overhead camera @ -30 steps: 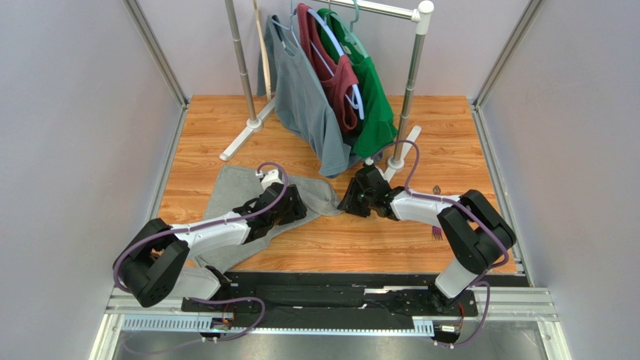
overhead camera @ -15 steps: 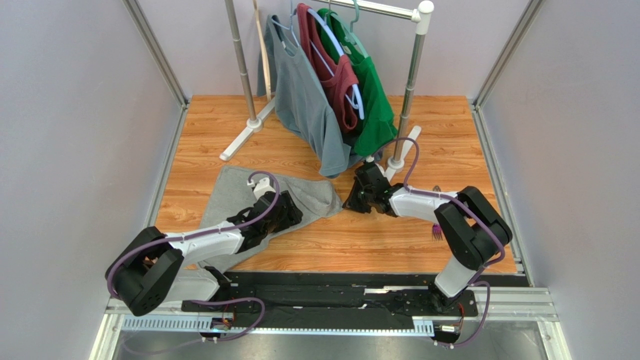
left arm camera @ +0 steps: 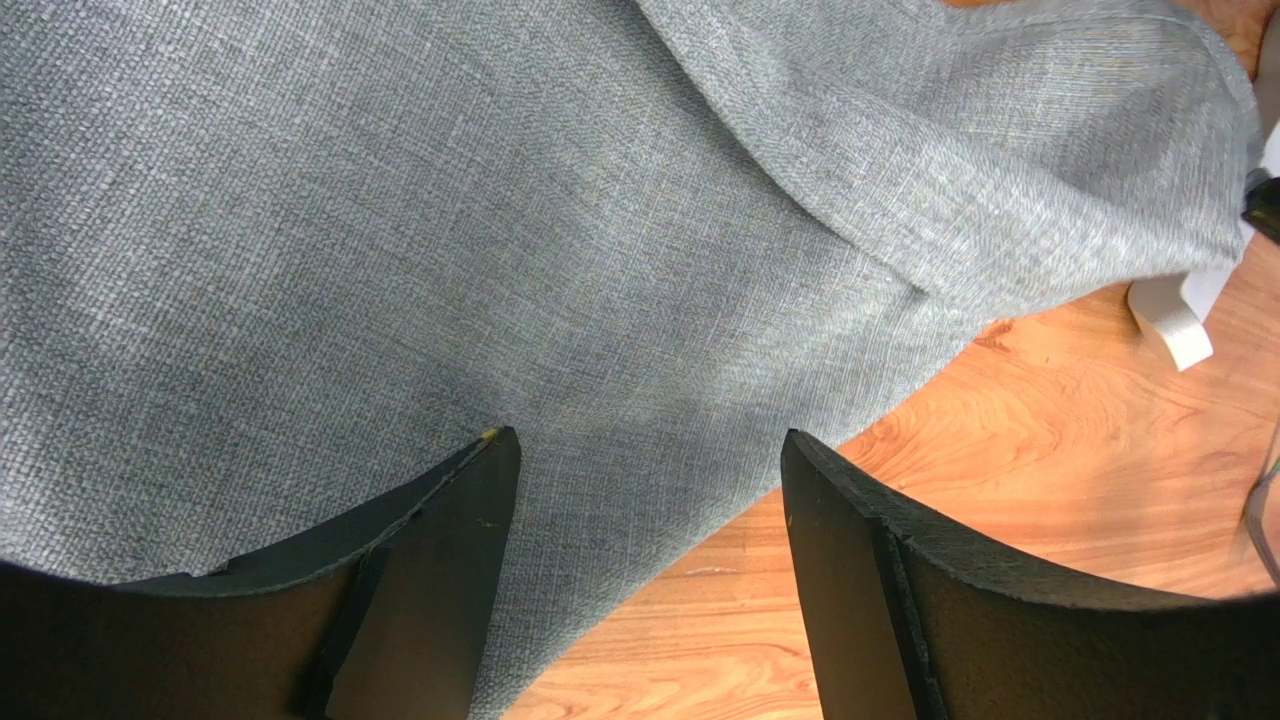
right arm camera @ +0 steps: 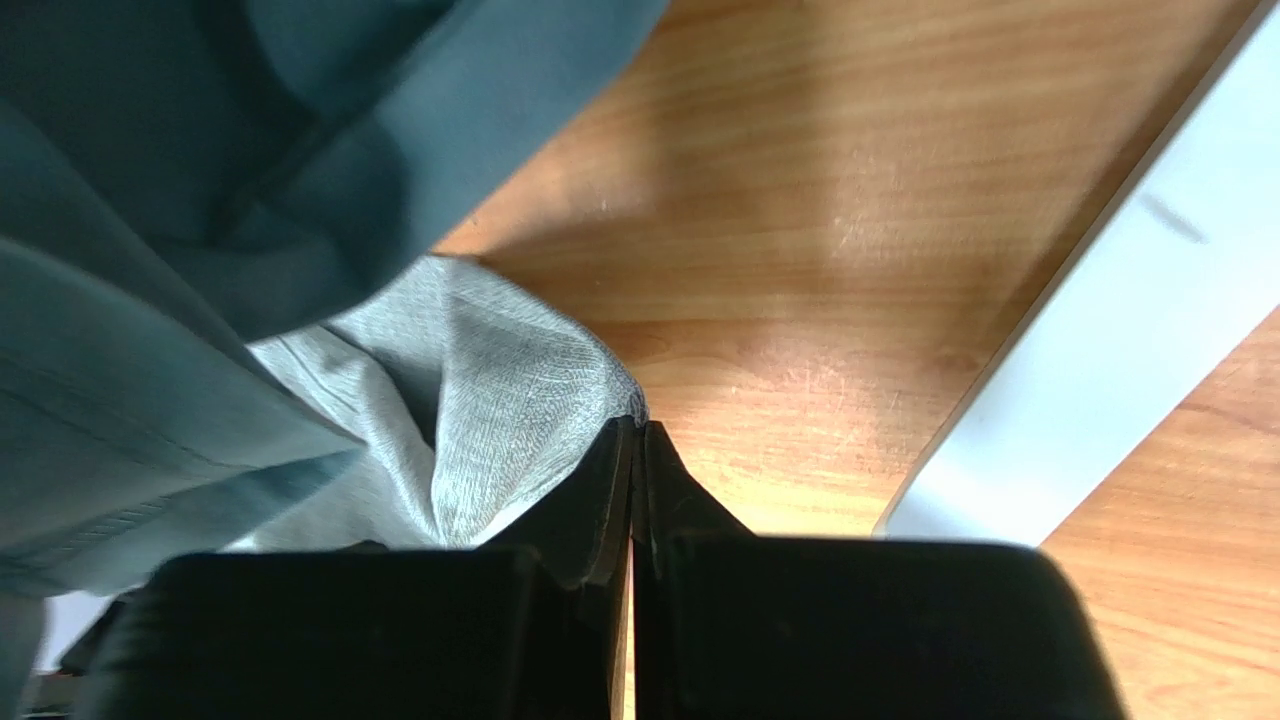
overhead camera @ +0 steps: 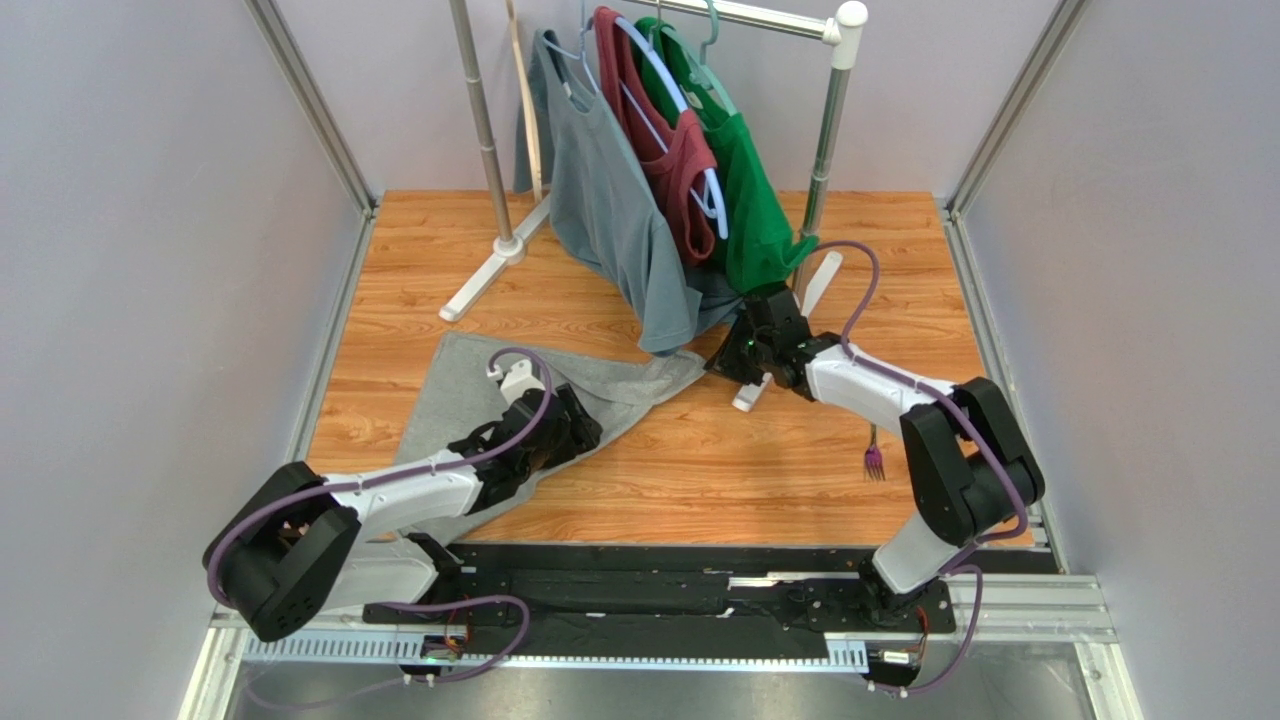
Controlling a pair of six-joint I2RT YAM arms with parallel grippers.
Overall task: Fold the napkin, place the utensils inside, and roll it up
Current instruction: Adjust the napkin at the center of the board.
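1. While the rumpled napkin (left arm camera: 451, 225) lies beneath the wide-open left gripper (left arm camera: 646, 495), the right gripper (right arm camera: 633, 450) is closed, apparently pinching its corner.
2. The fork (overhead camera: 873, 458) lies untouched to the right of that gripper; folding, loading and rolling all remain.

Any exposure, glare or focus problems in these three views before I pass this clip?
Top external: even light, sharp, only soft shadows on the table. Left wrist: napkin weave crisp, no glare. Right wrist: pale sheen on the wood, dark cloth at upper left underexposed and soft-focus.
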